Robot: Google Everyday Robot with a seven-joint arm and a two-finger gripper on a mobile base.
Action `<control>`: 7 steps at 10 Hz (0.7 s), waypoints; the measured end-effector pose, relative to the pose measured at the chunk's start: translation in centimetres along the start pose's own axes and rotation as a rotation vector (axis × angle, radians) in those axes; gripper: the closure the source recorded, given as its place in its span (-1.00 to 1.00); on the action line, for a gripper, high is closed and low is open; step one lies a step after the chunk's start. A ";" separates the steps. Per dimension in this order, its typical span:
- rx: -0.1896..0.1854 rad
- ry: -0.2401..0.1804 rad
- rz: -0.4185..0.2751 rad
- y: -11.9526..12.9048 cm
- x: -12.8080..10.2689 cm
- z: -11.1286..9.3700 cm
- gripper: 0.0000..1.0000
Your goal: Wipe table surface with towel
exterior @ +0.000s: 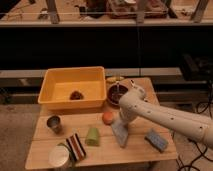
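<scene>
Reaching in from the right, my white arm bends at its elbow above the light wooden plank surface (102,152) and drops to my gripper (121,123), which sits near the middle of the planks. Directly beneath it is the thin pale grey-blue towel (121,136), its upper end touching the gripper. Whether the gripper is clasped on the cloth or merely touching it, I cannot tell.

Left of the gripper: a small orange round object (107,117); below that, a pale green cylinder (92,136) on its side. Front left: a red, black and white striped cloth (76,146) beside a pale upright can (60,156), with a small metal cup (54,123) behind them. Right of the towel: a thicker blue rectangular pad (156,140). Rear: a yellow plastic tub (60,80) holding one small dark object (76,94), and a dark round bowl (116,95) just beside it.
</scene>
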 end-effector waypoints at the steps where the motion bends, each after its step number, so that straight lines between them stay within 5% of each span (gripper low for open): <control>1: 0.005 0.000 -0.029 -1.2 -0.7 -0.1 0.79; 5: 0.026 -0.029 -0.112 -3.6 -6.8 -0.5 0.79; 7: 0.029 -0.060 -0.114 -2.6 -9.1 0.2 0.79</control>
